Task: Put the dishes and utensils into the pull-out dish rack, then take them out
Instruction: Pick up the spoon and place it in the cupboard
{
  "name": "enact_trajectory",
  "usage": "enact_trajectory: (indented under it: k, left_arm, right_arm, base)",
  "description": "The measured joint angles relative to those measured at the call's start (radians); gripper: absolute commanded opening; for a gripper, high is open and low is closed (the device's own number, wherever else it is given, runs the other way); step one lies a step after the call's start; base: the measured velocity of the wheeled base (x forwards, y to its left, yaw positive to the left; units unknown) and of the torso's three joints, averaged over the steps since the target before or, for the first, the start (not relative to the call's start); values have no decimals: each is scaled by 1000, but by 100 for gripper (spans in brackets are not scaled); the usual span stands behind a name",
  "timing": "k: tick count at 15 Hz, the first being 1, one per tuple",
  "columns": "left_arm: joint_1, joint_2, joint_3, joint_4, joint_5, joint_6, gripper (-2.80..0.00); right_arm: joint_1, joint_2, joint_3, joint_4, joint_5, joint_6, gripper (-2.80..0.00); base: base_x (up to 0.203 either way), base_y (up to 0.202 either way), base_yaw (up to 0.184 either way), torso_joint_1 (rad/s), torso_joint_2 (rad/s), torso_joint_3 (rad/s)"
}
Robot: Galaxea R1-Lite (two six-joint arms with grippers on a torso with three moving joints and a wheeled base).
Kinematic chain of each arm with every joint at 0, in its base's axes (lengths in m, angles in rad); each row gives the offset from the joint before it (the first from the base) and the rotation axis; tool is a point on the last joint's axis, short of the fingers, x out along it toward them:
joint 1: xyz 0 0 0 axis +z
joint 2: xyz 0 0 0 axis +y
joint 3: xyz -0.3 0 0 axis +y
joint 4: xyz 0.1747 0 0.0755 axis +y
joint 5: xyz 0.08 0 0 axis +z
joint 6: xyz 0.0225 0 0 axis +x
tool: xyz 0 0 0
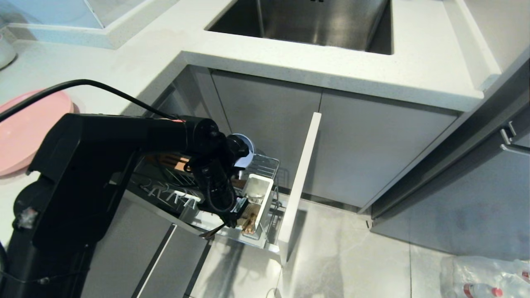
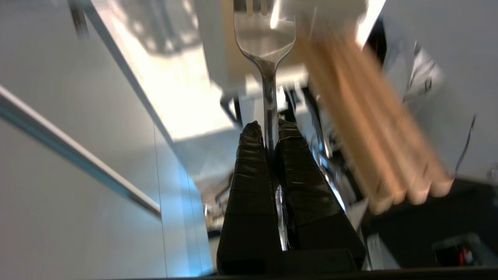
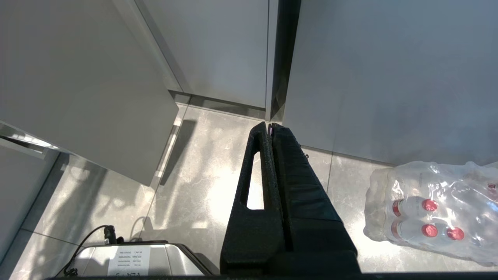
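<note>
L tool (image 2: 271, 128) is clenched on the fork (image 2: 268, 50), gripping the slim handle w/ the tines pointing away from the wrist. In the head view it sits low over the front of the pull-out dish rack (image 1: 265, 165), right at the white utensil cup (image 1: 258, 198). Chopsticks (image 2: 373, 128) stand just beside the fork in the L wrist view and look to be in the cup's near compartment; can't tell if the fork touches them.

R tool (image 3: 270, 130) is clenched on nothing, parked low, facing the floor and a wrapped pack of bottles (image 3: 432, 210).

Progress, as a judgement:
- Blue-grey bowl (image 1: 248, 145) sits at the back of the rack, mostly hidden behind the arm, so prob. loaded.
- Chopsticks appear loaded.
- Fork is at the cup but in the tool's grip; can't tell from this alone whether it's going in or coming out.
- Pink plate (image 1: 25, 128) lies on the surface at far left, well apart from the rack. So either loading isn't finished, w/ plate to go, or unloading is underway and the plate is out.

If unloading, bowl and chopsticks are left to handle. Rack drawer is pulled out beside the shut doors under the sink (image 1: 314, 20).
</note>
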Motion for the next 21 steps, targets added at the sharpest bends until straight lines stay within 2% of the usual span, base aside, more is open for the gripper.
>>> enact_trajectory:
  k: [8, 18, 19, 21]
  left_arm:
    - [0, 33, -21, -61, 8, 2, -280]
    - [1, 44, -21, -62, 18, 3, -280]
    - [1, 44, -21, -63, 19, 4, 0]
    - [1, 42, -21, -63, 19, 4, 0]
  right_arm:
    - [0, 0, 0, 0, 0, 0, -280]
    - [0, 0, 0, 0, 0, 0, -280]
    - [0, 0, 0, 0, 0, 0, -280]
    - [0, 0, 0, 0, 0, 0, -280]
  base:
    - [0, 0, 0, 0, 0, 0]
    - [0, 0, 0, 0, 0, 0]
    - [0, 0, 0, 0, 0, 0]
    - [0, 0, 0, 0, 0, 0]
